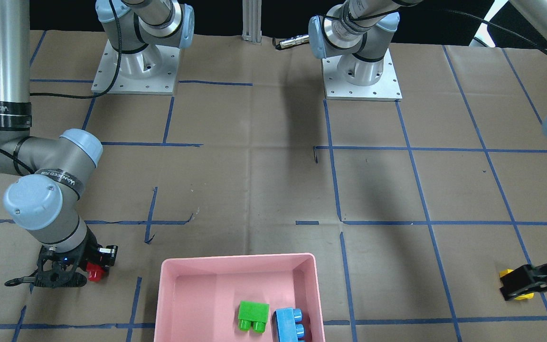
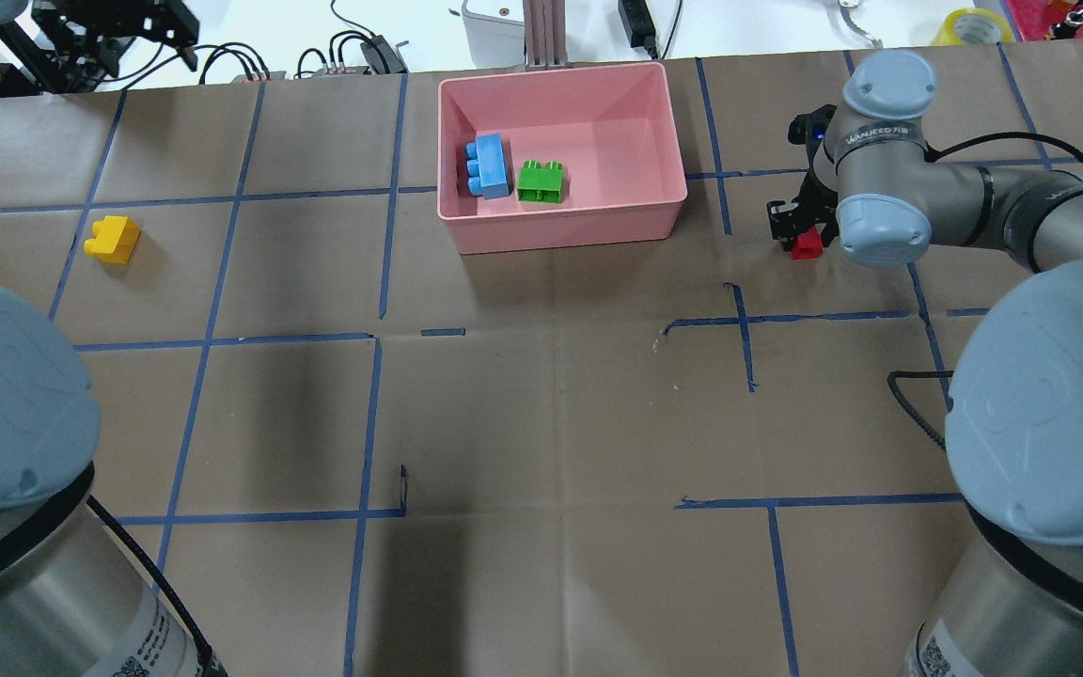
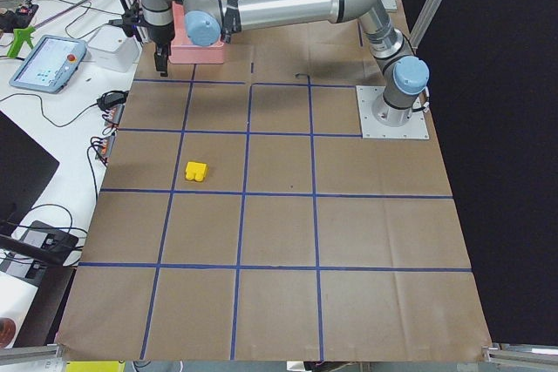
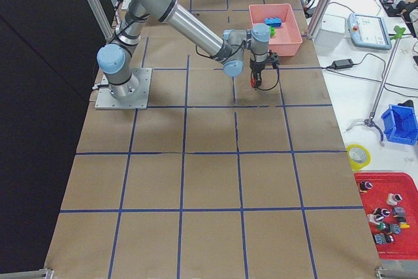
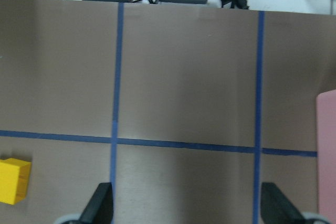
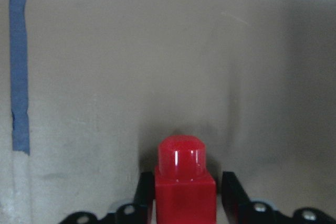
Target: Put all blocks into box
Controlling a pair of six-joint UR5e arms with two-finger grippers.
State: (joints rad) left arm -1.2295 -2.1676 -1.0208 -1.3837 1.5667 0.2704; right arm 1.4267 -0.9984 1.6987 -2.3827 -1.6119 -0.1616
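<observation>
The right gripper [image 6: 186, 178] straddles the red block [image 6: 184, 195] on the desk [image 2: 551, 423], jaws apart (a sliver of gap on one side). In the overhead view's upper centre, the box [image 2: 579, 230] holds the blue block [image 2: 488, 166] and green block [image 2: 541, 181]. The yellow block [image 2: 112, 237] sits far left on the desk. The left gripper [image 5: 186, 192] has its jaws spread wide.

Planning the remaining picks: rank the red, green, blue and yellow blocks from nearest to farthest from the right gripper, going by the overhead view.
1. red block: between the right gripper fingers.
2. green block: inside the box.
3. blue block: in the box, just left of green.
4. yellow block: on the table, far left.
</observation>
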